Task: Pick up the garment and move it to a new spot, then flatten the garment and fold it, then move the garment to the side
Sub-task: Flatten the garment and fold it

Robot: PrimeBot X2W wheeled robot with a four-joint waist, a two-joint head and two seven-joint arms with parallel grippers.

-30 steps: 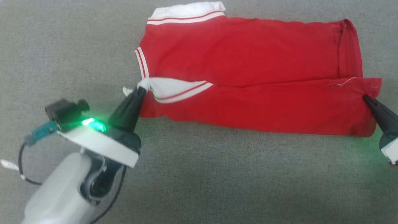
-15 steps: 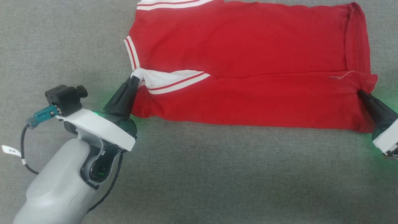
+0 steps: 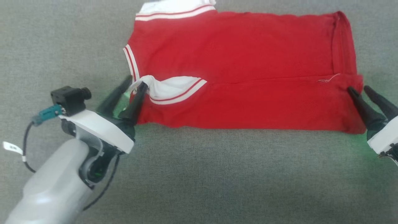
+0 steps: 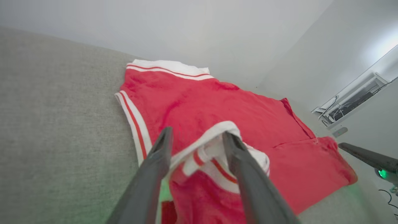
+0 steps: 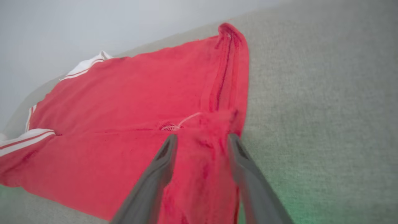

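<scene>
The red shirt [image 3: 236, 62] lies folded flat on the gray counter [image 3: 217, 174], stretched from one tool to the other. The left tool [image 3: 136, 81] is open wide, and the white sleeve [image 3: 169, 88] sits loose between its fingers. The right tool [image 3: 358, 88] is open too, with the shirt's red corner between its fingers, not pinched.

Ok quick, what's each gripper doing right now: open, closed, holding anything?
Left gripper: open, fingers astride the white sleeve of the garment, not gripping it.
Right gripper: open, fingers astride the garment's hem corner, not gripping it.
</scene>
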